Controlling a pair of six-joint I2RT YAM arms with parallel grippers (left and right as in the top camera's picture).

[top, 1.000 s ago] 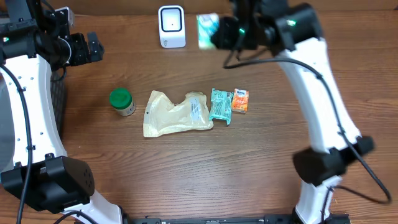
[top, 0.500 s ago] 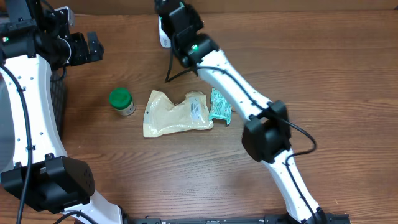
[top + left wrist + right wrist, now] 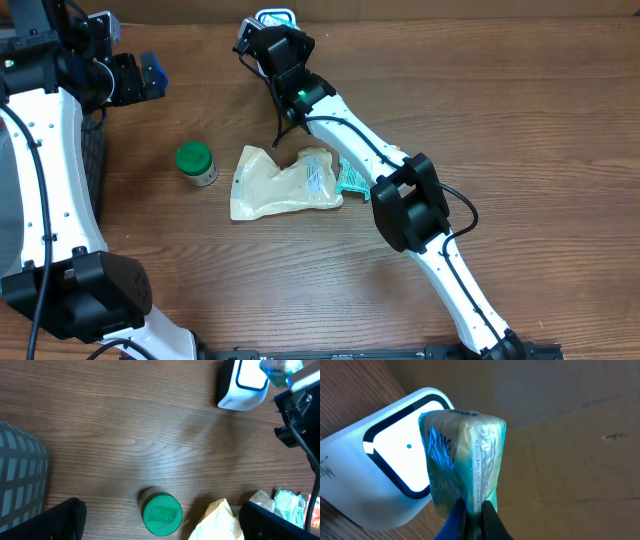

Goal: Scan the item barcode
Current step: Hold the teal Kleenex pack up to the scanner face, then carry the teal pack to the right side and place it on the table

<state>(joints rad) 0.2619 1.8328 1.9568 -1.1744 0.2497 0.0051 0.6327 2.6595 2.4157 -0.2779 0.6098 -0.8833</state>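
right gripper (image 3: 472, 512) is clamping a blue-green packet (image 3: 462, 455), holding it just before the white scanner (image 3: 380, 485); left gripper (image 3: 138, 77) is hanging with jaws wide apart, empty.

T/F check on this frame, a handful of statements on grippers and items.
1. The right gripper holds a packet in front of the scanner. True.
2. The left gripper is shut on the jar. False: it is open and empty, and the jar stands on the table apart from it.
3. The jar has a green lid. True.
4. The pouch lies to the jar's left in the overhead view. False: it lies to the jar's right.
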